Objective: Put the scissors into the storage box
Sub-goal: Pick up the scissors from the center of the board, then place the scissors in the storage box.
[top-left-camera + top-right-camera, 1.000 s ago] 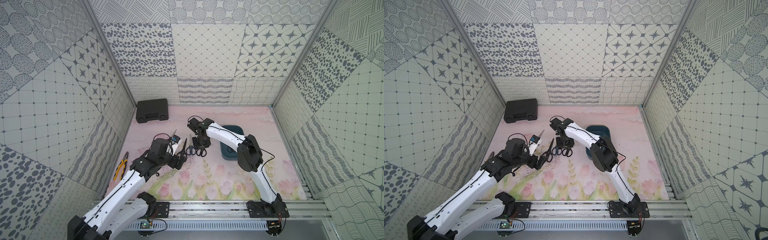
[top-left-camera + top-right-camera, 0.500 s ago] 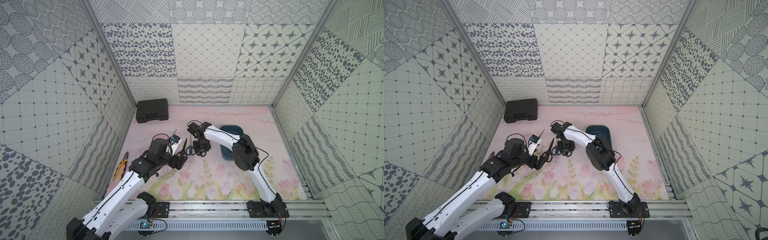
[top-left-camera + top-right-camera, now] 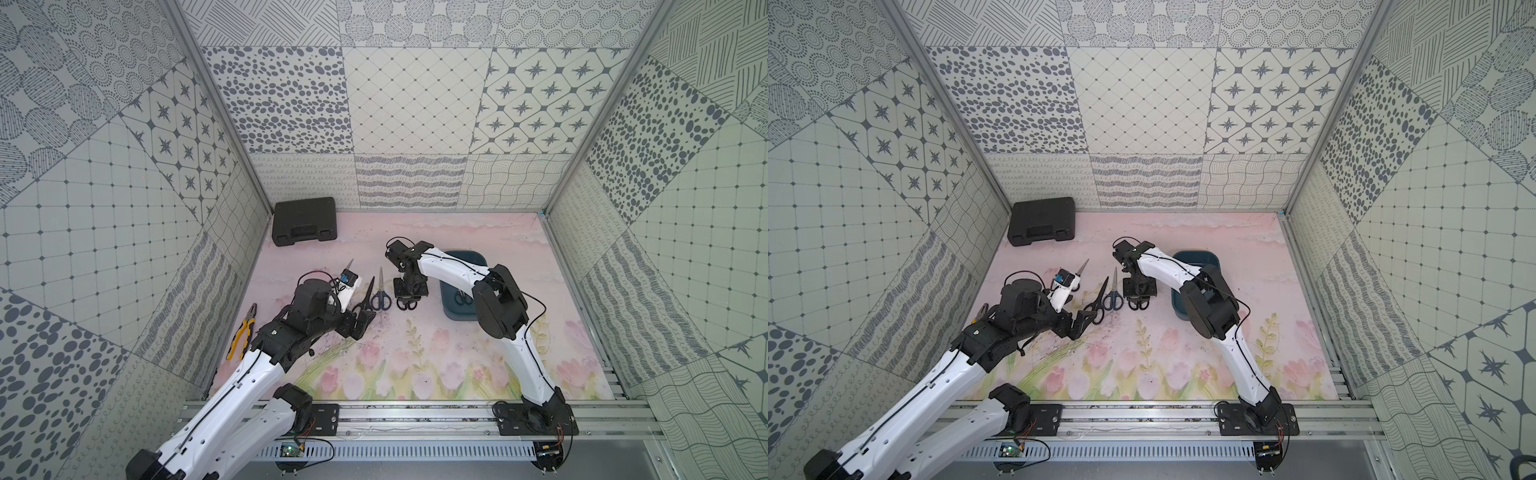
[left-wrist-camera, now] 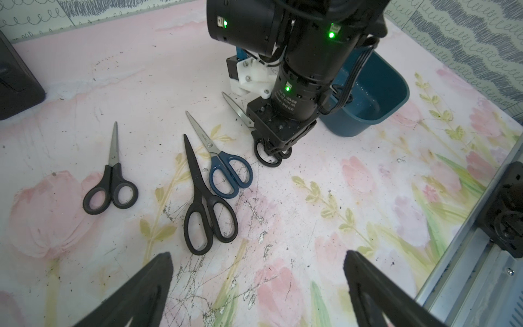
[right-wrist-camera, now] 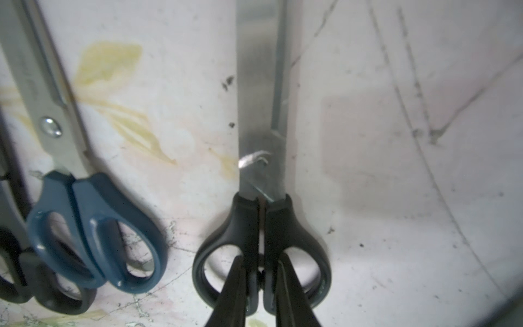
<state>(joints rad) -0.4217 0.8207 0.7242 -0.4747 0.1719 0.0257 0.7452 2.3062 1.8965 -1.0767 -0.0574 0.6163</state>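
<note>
Pinching the black-handled scissors (image 5: 263, 223) with the right gripper (image 5: 261, 283): one finger (image 5: 236, 291) through each loop, pressed inward on the two middle handle bars. Held pair lying on the tabletop (image 3: 415, 345), loops toward 6 o'clock, blades toward 12 o'clock, loops peeking out under the gripper in both top views. Just beside at 3 o'clock, the storage box (image 3: 473, 254), long side running 12 to 6, with the dark loops of another pair (image 3: 462, 298) showing inside. At 9 o'clock of the held pair, close by, blue-handled scissors (image 4: 229, 175); next at 9 o'clock again, long black scissors (image 4: 205, 215), touching or nearly touching the blue loops, hard to tell which; farther toward 10 o'clock, small black scissors (image 4: 111, 184), apart from the rest. Spread wide and holding nothing, the left gripper (image 4: 257, 254), hovering just at 6 o'clock of the long black pair's loops. Only a narrow strip of bare tabletop between held pair and box; wide open room toward 6 o'clock over the flower print, and toward 12 o'clock up to the back wall. At the 9 o'clock wall, yellow pliers (image 3: 243, 332); in the 11 o'clock corner, a black case (image 3: 305, 220); both well apart. On the right arm's wrist motor, a small label (image 4: 287, 105), print too small to read.
</note>
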